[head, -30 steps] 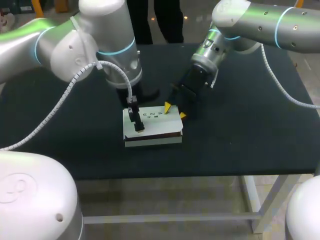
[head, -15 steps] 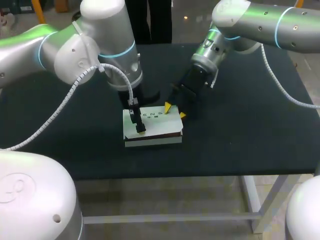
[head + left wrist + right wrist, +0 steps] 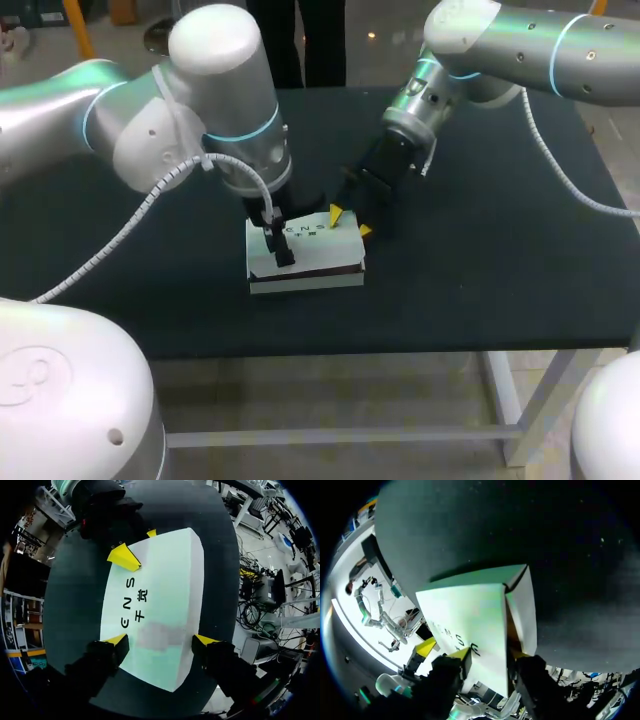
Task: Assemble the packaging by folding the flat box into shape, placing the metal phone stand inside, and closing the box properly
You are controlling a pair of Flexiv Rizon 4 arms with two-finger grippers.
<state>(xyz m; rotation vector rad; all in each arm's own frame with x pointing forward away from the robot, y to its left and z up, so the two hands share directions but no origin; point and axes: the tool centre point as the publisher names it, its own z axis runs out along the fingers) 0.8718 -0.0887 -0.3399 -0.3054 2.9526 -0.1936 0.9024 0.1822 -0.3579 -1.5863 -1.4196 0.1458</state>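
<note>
The white box (image 3: pixel 315 262) sat toward the tabletop's (image 3: pixel 480 270) front, lid down, one end flap (image 3: pixel 521 611) ajar. The left pincer (image 3: pixel 161 640), spread across the lid's left part, did best to press flat and steady. The right pincer (image 3: pixel 350 222), spread astride the far right edge, needed to ease that flap squarely in.

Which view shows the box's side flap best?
Right wrist view: the flap stands ajar at the end of the box, ahead of the right gripper. Head view has that end small and dim; left wrist view shows only the box top.
</note>
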